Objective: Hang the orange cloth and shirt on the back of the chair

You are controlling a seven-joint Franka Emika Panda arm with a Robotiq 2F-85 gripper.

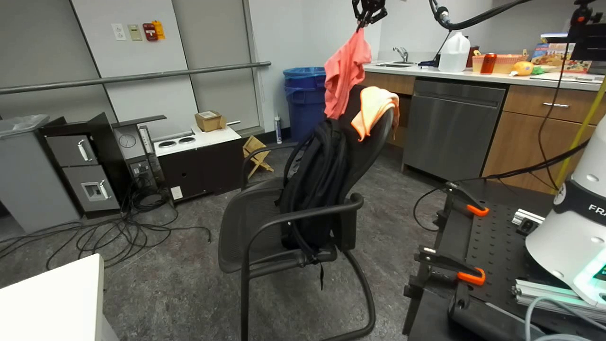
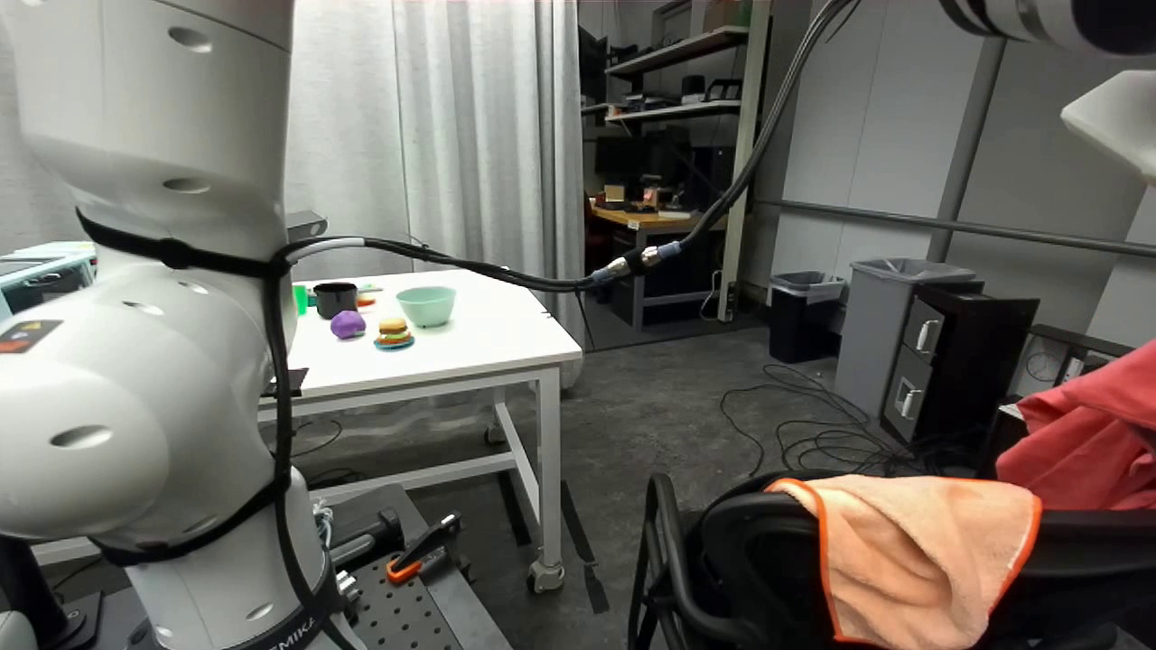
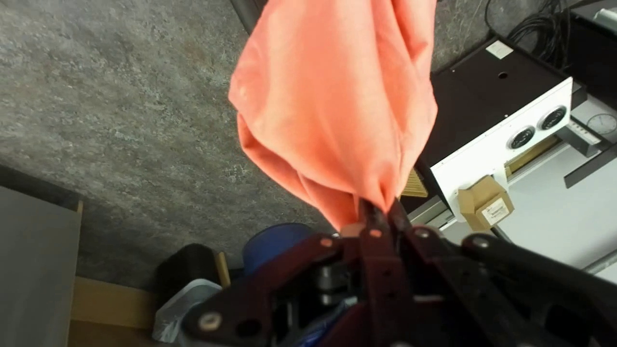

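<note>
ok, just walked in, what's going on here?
A Franka arm has its fingers clamped on the coral shirt, which hangs at the top of the chair back; whether the two touch isn't clear. The orange cloth is already draped over that back, with a black backpack on its seat side. The shirt has not been released yet.

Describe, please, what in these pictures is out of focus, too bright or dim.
Wrist view: the gripper is blurred, the cardboard box looks sharper, and the coral shirt is brightly lit. In an exterior view, the white tabletop looks nearly overexposed, while the shelving stands in dimmer light; in an exterior view, the robot's base light glows pale green.
</note>
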